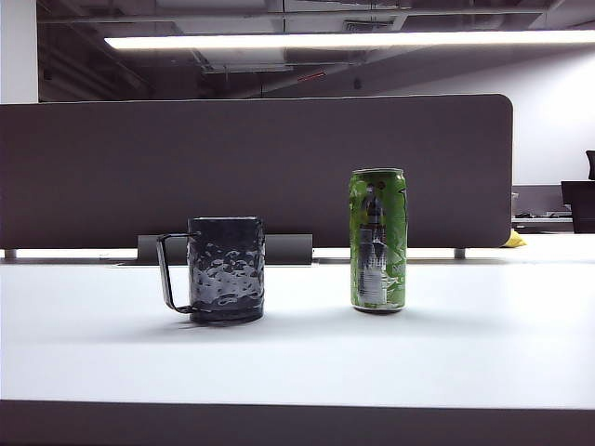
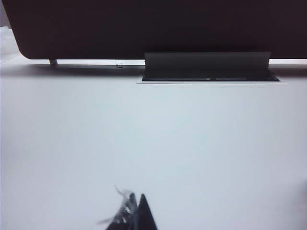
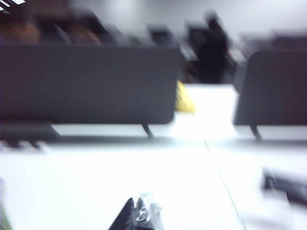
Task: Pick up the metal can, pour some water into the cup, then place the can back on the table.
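The metal can [image 1: 377,240], tall, green and silver-rimmed, stands upright on the white table [image 1: 465,344], right of centre. To its left, a clear gap away, stands the cup [image 1: 226,269], a dark dimpled mug with its thin wire handle pointing left. No water shows. Neither arm appears in the exterior view. In the left wrist view my left gripper [image 2: 135,203] is shut, its tips meeting in a point over bare tabletop. The right wrist view is blurred; my right gripper [image 3: 141,205] is shut with nothing in it, above the white table. A green sliver of the can appears at the left edge of the right wrist view.
A dark grey divider panel [image 1: 139,167] runs along the back of the table, with a dark cable box [image 2: 208,67] at its foot behind the cup. A yellow object [image 3: 183,99] lies beyond the panel. A dark item [image 3: 285,184] lies on the neighbouring table.
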You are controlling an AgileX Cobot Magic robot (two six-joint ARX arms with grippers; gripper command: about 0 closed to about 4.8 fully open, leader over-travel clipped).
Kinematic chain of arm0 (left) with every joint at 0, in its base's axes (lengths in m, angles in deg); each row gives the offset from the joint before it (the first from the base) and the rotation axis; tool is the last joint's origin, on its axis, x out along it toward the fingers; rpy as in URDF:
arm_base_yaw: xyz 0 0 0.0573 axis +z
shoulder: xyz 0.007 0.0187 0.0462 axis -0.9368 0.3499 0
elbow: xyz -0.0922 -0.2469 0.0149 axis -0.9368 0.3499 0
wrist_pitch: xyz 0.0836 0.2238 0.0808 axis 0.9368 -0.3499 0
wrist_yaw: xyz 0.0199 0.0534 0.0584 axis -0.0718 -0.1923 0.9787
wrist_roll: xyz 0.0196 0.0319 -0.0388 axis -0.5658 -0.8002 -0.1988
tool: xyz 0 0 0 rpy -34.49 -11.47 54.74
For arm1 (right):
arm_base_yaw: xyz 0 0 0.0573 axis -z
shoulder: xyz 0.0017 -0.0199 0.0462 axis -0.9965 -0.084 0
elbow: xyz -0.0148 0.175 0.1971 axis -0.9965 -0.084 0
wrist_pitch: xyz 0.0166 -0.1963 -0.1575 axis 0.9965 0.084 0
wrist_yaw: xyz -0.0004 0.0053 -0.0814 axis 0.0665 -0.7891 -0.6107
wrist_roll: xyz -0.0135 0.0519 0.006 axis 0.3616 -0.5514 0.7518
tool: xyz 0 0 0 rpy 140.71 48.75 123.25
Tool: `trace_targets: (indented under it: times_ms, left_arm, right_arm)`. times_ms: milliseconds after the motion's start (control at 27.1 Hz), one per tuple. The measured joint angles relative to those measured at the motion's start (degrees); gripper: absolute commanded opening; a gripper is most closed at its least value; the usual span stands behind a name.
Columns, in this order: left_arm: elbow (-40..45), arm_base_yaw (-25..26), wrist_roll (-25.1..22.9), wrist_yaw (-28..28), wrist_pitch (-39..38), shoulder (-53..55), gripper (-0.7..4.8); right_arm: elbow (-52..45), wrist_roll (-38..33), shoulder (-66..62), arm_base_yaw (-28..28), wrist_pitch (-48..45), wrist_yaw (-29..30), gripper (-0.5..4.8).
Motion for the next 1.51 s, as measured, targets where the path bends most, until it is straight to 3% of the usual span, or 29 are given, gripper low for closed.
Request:
trace_targets:
  times_ms: [295,627,1512]
  left_arm:
    - [0.00,0.00,-0.02,0.00,0.00,0.00,-0.05]
    - [0.00,0.00,0.00,0.00,0.00,0.00,-0.05]
    - [0.00,0.00,-0.02,0.00,0.00,0.00,-0.05]
  right_arm:
    - [-17.07,-3.21,4.48,1.84,-8.46,2.12,0.00]
    - [-24.35,-6.23,4.42,1.77,-12.57,3.41,-0.01]
    - [-24.48,-6.45,4.44,-1.86,-13.84,2.73,0.00]
